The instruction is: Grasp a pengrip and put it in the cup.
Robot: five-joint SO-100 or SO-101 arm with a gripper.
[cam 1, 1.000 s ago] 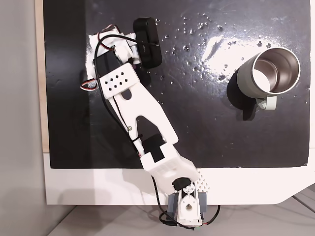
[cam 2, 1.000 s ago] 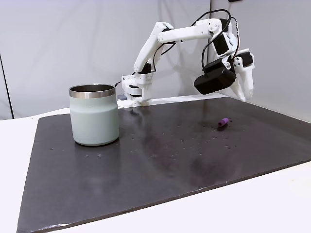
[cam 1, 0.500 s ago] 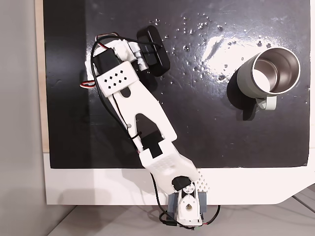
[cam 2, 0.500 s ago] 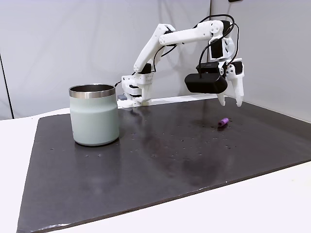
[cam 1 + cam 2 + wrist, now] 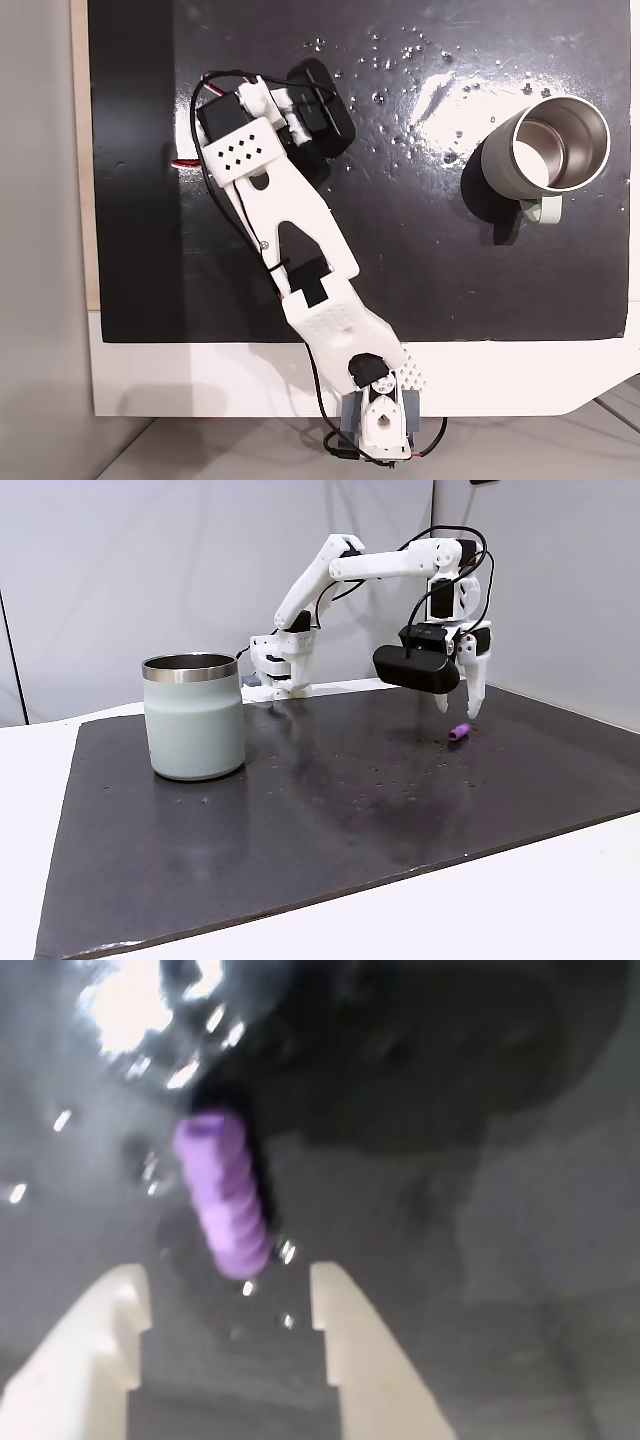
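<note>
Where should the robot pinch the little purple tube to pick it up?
Probably across its ribbed middle, coming straight down from above. The pengrip lies flat on the black mat, and the open tool has a finger on each side of its near end, so it can close on the long sides.

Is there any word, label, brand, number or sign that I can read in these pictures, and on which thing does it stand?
None can be read.
The cup: plain outside, no brand or marking in both fixed views.
The pengrip: ribbed only, no print; the wrist view is blurred.
The arm: white parts bear only a pattern of holes, no label.
The mat: only small specks.
</note>
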